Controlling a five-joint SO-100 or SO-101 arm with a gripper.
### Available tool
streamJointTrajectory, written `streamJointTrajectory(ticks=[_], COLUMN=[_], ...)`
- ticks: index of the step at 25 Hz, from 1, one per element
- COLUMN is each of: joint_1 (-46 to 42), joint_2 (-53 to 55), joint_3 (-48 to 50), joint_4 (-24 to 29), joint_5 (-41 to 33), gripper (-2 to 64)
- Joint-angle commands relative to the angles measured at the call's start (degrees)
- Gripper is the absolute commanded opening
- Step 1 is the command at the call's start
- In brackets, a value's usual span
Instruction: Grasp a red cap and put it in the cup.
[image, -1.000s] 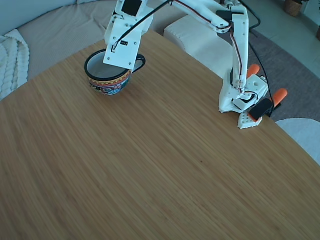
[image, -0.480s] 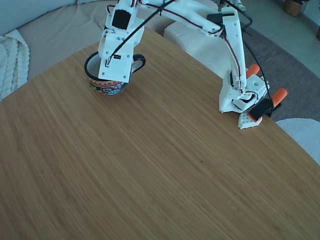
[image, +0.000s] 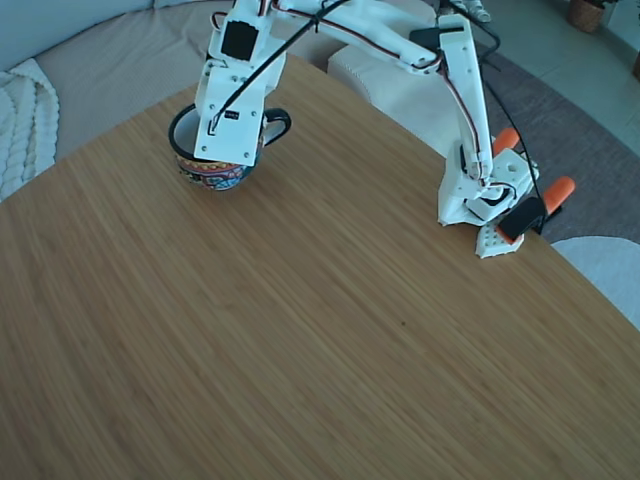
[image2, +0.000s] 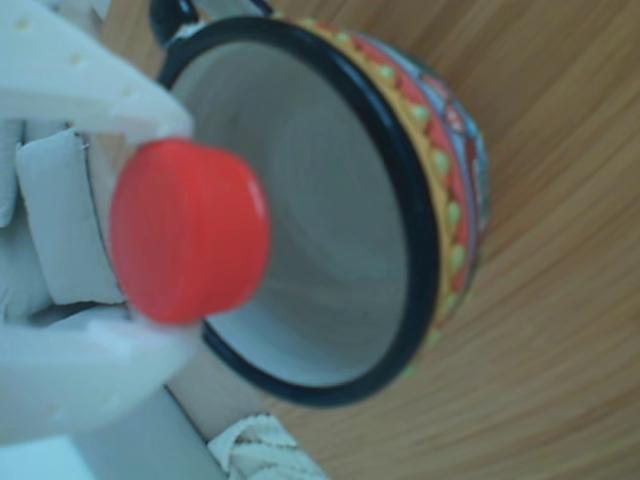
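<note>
Since half a second ago almost nothing is changed in the fixed view: the arm (image: 400, 40) is held in nearly the same pose, while a second ago its wrist was higher and further toward 3 o'clock of the cup (image: 215, 160). The arm is arched from its base (image: 478, 200) at 3 o'clock of the table (image: 300, 330) over to the cup at 11 o'clock, with the wrist block tipped down over the cup's mouth and hiding its fingertips there. In the other view the hand (image2: 120, 235) is seen pinching the red cap (image2: 188, 232) between two white fingers (image2: 80, 75), the cap held at the 9 o'clock side of the cup's black rim, above the pale inside. The cup stands near the table's far edge; wide bare wood lies from 4 to 8 o'clock.
</note>
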Motion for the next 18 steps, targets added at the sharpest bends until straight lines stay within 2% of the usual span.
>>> streamJointTrajectory(ticks=[1, 15, 16, 18], joint_1=[1.1, 3.1, 3.1, 3.0], joint_2=[1.1, 1.1, 1.1, 1.1], joint_3=[-2.6, -2.5, -2.5, -2.5], joint_4=[0.0, -0.1, -0.1, 0.4], joint_5=[0.1, 0.1, 0.0, 0.1], gripper=[6.8, 7.1, 8.5, 18.4])
